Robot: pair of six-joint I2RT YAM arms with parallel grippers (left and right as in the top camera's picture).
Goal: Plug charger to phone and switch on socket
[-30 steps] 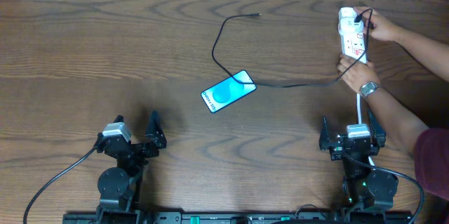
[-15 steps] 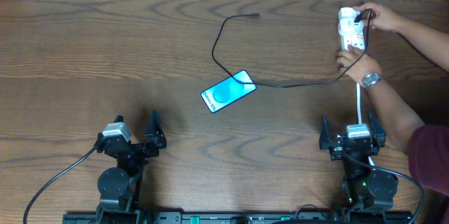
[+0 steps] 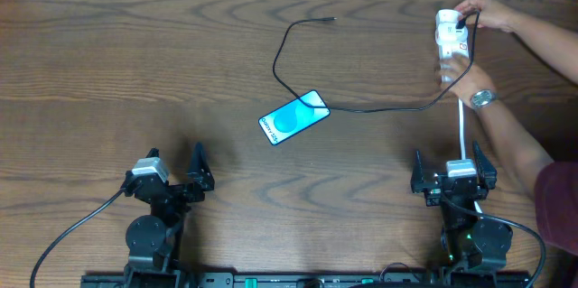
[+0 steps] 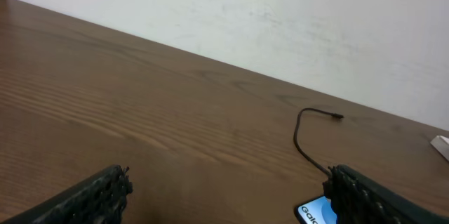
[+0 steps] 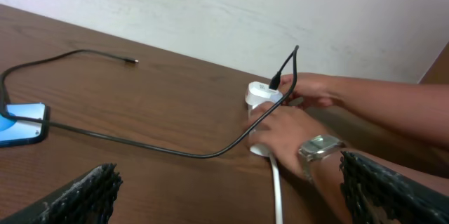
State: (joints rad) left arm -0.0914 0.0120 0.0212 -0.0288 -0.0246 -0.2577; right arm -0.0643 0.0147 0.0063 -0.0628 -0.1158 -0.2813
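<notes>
The phone (image 3: pixel 293 116) lies face up mid-table, cyan screen showing; its corner also shows in the left wrist view (image 4: pixel 313 212) and the right wrist view (image 5: pixel 21 123). The black charger cable (image 3: pixel 379 108) runs from its loose connector tip (image 3: pixel 331 19) past the phone to its plug in the white socket strip (image 3: pixel 447 37) at the far right. A person's two hands (image 3: pixel 470 78) hold the strip and plug. My left gripper (image 3: pixel 172 175) and right gripper (image 3: pixel 449 172) rest open and empty near the front edge, far from these things.
The person's arm (image 3: pixel 519 148) with a wristwatch reaches in from the right, passing close beside my right gripper. The strip's white cord (image 3: pixel 464 134) runs toward my right arm. A white wall (image 4: pixel 280 13) backs the table.
The person's hands have shifted on the socket strip; the lower hand is still on it. Both arms have stayed still.
</notes>
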